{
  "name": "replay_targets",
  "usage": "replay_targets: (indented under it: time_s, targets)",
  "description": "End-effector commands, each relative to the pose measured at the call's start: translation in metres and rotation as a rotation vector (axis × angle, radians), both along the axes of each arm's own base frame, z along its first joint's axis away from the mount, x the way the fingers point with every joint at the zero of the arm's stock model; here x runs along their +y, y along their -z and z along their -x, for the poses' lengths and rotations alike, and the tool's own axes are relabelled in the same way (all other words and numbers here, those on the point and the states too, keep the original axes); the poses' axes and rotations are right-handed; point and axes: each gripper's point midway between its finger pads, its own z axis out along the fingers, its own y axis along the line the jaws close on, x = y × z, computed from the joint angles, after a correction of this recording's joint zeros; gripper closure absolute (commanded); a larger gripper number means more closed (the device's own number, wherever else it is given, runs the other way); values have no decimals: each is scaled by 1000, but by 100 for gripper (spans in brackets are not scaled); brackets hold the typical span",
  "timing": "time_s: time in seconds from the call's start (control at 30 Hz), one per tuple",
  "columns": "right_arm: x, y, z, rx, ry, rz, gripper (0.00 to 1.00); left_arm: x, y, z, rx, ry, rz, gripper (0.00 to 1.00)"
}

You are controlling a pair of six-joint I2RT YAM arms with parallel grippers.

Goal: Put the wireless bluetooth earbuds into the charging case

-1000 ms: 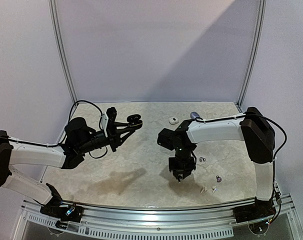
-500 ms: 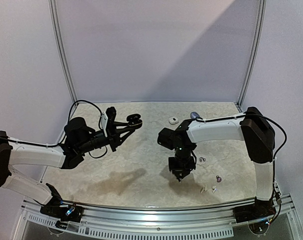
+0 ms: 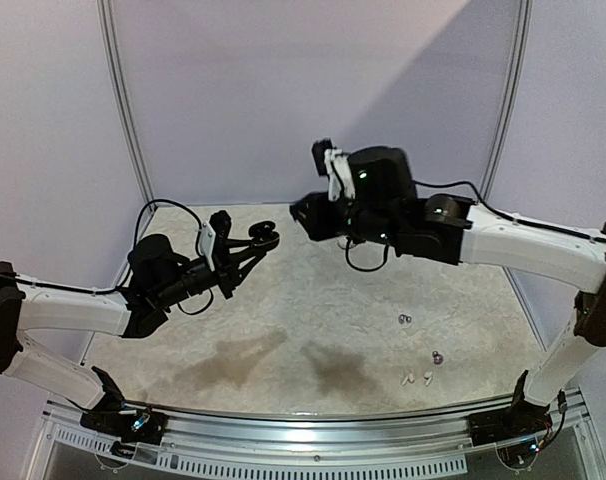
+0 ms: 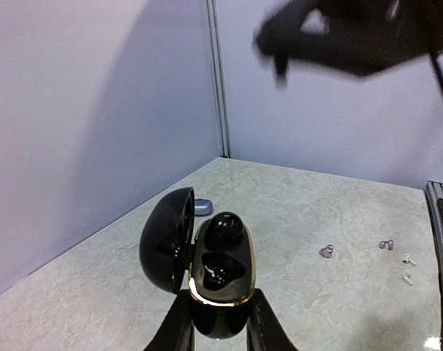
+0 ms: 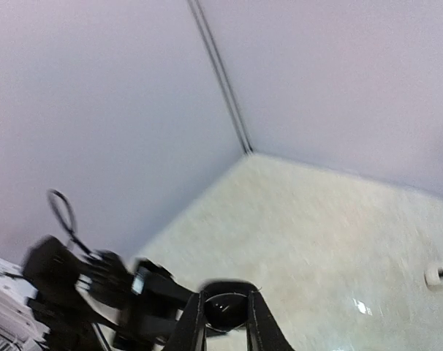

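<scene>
My left gripper point(image 4: 220, 333) is shut on the base of an open black charging case point(image 4: 221, 267) with a gold rim, held above the table's left half point(image 3: 264, 238). Its lid point(image 4: 165, 238) hangs open to the left. One black earbud point(image 4: 223, 228) sits in the far slot; the near slot looks empty. My right gripper point(image 5: 225, 323) is raised high near the case point(image 3: 303, 214), shut on a shiny black earbud point(image 5: 226, 308). On the table lie two pairs of purplish earbuds point(image 3: 404, 320) point(image 3: 437, 357) and a white stemmed pair point(image 3: 417, 379).
A small white case point(image 5: 436, 276) lies at the back of the table and a grey-blue one point(image 4: 202, 207) lies behind the held case. Pale walls and a metal corner post point(image 3: 126, 110) enclose the table point(image 3: 283, 330).
My right arm has lifted off the front right of the table and swung up and left toward the held case, carrying the black earbud. The left arm has barely moved.
</scene>
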Motion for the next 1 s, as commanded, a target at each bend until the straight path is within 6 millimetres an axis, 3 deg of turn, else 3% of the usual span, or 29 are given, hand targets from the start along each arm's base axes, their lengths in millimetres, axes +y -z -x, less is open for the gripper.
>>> replay_targets:
  time_s: [0.0, 0.1, 0.27, 0.43, 0.67, 0.97]
  targets:
    - [31, -60, 18, -357, -138, -174, 100, 7, -9, -3, -47, -53, 8, 100]
    - [47, -66, 34, -429, -239, -229, 100, 6, -9, -3, -43, -51, 14, 100]
    - [69, -40, 41, -430, -338, -215, 100, 5, -11, -1, -45, -37, 26, 100]
    - [73, -26, 44, -452, -366, -195, 100, 2, -11, 4, -42, -4, 29, 100]
    - [72, 16, 33, -396, -321, -115, 100, 1, -13, 7, -37, 11, 42, 100]
    - [64, 28, 19, -405, -232, -74, 100, -2, -14, 9, -27, 32, 47, 100]
